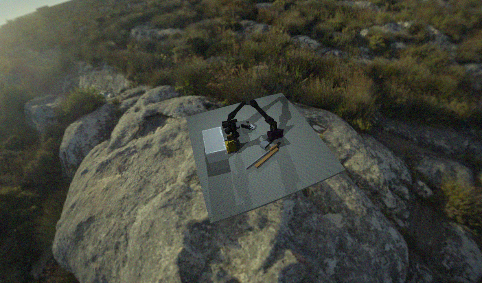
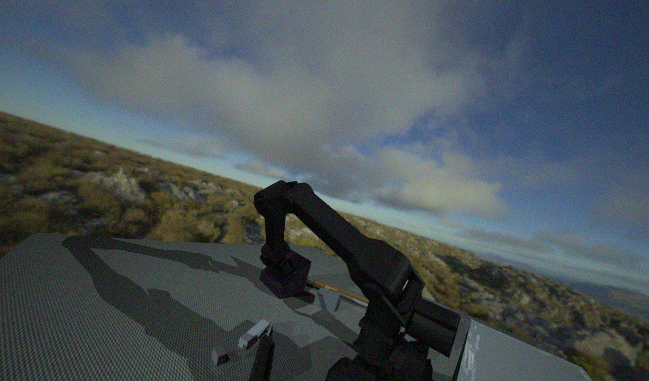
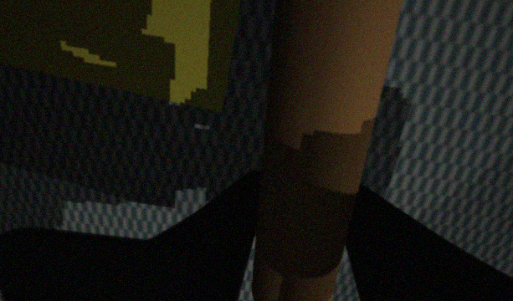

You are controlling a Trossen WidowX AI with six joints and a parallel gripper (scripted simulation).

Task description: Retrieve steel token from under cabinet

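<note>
My gripper (image 1: 232,135) (image 3: 300,186) is shut on the orange-brown handle of a tool (image 3: 336,84), in front of the pale box-shaped cabinet (image 1: 214,140) (image 2: 516,355). The handle runs up the wrist view between the two dark fingers; the tool's far end is out of that view. The yellow marked area (image 1: 231,146) (image 3: 191,50) lies beside the cabinet, partly in shadow, and the handle is to its right in the wrist view. I cannot make out the steel token or the vent slots. In the exterior view the fingers are hidden.
A grey rod (image 1: 254,161) and an orange bar (image 1: 267,158) lie side by side on the table. A grey block (image 1: 264,144) (image 2: 327,299) stands near the purple block (image 1: 275,134) (image 2: 293,279) at the arm's base. Small pale pieces (image 2: 254,333) (image 2: 219,355) lie behind the gripper.
</note>
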